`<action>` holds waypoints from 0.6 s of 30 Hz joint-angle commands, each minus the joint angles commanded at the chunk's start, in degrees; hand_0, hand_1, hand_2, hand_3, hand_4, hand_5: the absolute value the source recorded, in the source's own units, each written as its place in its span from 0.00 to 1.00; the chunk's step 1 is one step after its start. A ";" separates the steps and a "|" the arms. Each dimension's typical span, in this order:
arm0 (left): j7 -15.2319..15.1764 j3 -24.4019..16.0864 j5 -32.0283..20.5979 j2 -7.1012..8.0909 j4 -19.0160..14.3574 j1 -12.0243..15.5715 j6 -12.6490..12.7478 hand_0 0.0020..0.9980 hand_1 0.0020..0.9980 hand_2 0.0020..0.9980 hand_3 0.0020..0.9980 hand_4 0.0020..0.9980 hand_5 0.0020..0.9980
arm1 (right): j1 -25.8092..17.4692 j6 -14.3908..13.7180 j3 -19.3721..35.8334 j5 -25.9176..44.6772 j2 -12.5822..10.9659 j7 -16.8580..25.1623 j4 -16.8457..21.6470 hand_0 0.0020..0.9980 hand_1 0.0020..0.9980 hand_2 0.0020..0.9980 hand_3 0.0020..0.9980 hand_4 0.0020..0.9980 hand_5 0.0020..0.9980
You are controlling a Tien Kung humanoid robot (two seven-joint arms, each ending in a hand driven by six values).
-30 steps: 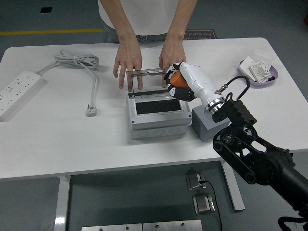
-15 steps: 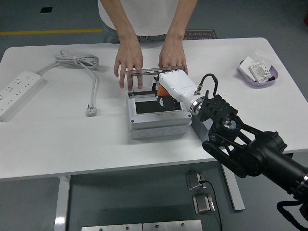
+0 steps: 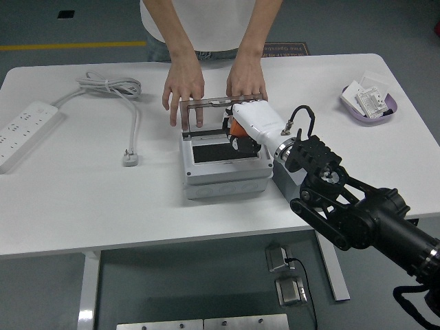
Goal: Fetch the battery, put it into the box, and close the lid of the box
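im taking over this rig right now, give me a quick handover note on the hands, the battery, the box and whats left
Right hand: over the open grey box, at its rear right corner, fingers curled on something orange. I cannot confirm that it is the battery, and I see no battery elsewhere.
Left hand: out of view.
Lid: open, tipped back behind the box. A person at the far side has both hands on it, one hand at its left end, the other hand at its right end.
Done: the hand has reached the box opening.
Left: release the item inside, withdraw the hand, close the lid.
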 joint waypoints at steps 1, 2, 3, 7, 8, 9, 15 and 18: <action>-0.02 -0.04 0.08 0.01 0.00 -0.06 0.00 0.66 0.67 0.68 0.76 0.80 0.45 | 0.01 -0.40 -0.02 0.21 0.12 0.30 -0.15 0.16 0.22 0.43 0.27 0.08 0.00; -0.03 -0.09 0.18 0.01 0.00 -0.11 0.00 0.66 0.67 0.68 0.76 0.80 0.45 | 0.03 -0.77 -0.10 0.45 0.23 0.60 -0.28 0.16 0.22 0.43 0.27 0.08 0.00; -0.04 -0.14 0.28 0.02 0.00 -0.17 0.01 0.66 0.67 0.68 0.76 0.80 0.45 | 0.05 -1.10 -0.24 0.75 0.35 0.91 -0.39 0.18 0.23 0.44 0.39 0.12 0.00; -0.02 -0.17 0.51 0.00 0.00 -0.29 0.02 0.66 0.67 0.68 0.76 0.80 0.45 | 0.13 -2.25 -0.94 1.92 0.97 2.02 -0.73 0.18 0.23 0.44 0.39 0.12 0.00; 0.00 -0.15 0.54 0.00 0.00 -0.31 0.02 0.66 0.67 0.68 0.76 0.79 0.45 | 0.17 -2.52 -1.11 2.19 1.15 2.26 -0.79 0.19 0.24 0.44 0.49 0.10 0.00; 0.02 -0.15 0.57 0.00 0.00 -0.32 0.02 0.66 0.67 0.68 0.76 0.79 0.45 | 0.21 -2.71 -1.23 2.37 1.29 2.43 -0.84 0.19 0.24 0.44 0.49 0.10 0.00; 0.09 -0.14 0.79 0.06 0.00 -0.42 0.02 0.66 0.67 0.68 0.76 0.79 0.45 | 0.72 -3.84 -1.74 3.38 2.27 3.24 -1.59 0.20 0.24 0.43 0.46 0.08 0.00; 0.06 -0.11 0.86 0.10 0.00 -0.51 0.02 0.66 0.67 0.68 0.76 0.79 0.45 | 0.89 -4.32 -1.89 3.96 2.72 3.59 -2.39 0.20 0.24 0.43 0.46 0.08 0.00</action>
